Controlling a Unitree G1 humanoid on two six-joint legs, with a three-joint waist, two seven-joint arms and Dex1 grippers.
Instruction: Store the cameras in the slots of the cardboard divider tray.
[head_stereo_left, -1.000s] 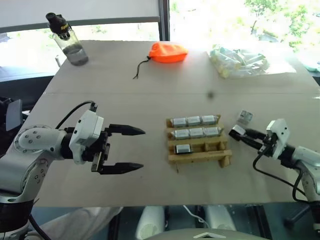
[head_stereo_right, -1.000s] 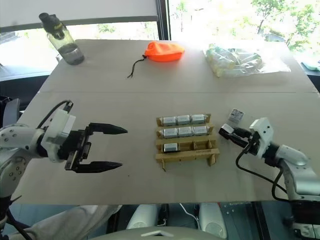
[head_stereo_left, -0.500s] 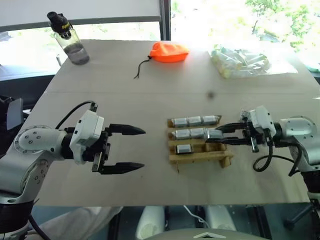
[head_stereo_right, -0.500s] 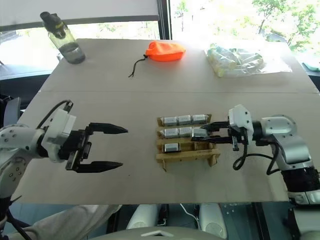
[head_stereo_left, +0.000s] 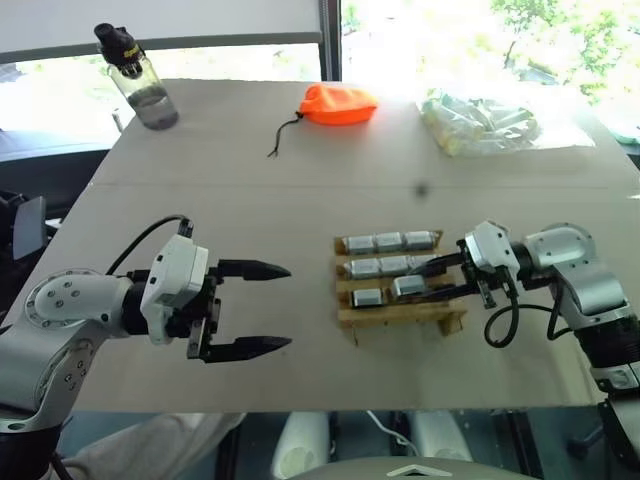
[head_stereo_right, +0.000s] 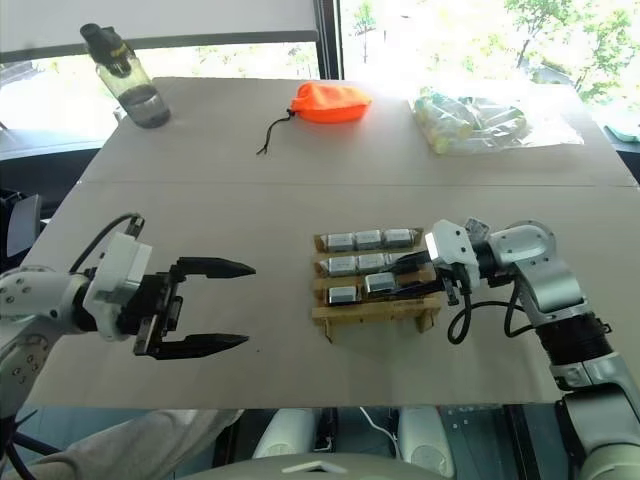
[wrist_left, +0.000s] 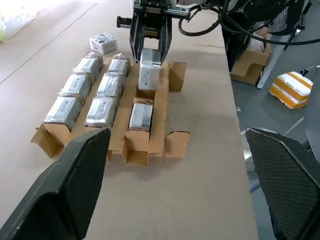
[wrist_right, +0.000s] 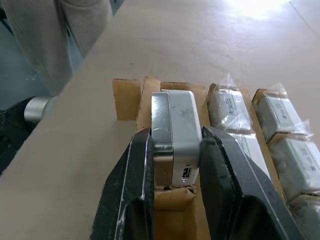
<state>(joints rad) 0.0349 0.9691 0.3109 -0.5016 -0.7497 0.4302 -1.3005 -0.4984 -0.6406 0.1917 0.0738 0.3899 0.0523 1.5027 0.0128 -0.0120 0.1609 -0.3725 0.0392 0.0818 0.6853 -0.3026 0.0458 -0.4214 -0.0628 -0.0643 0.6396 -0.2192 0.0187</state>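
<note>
Camera (wrist_right: 176, 131) sits clenched between my right gripper's (head_stereo_left: 432, 282) fingers, held over the middle slot of the nearest row of the cardboard divider tray (head_stereo_left: 400, 312). Seven more cameras fill the other slots except the right one of that row. My left gripper (head_stereo_left: 262, 307) hangs released, well apart from the tray.
</note>
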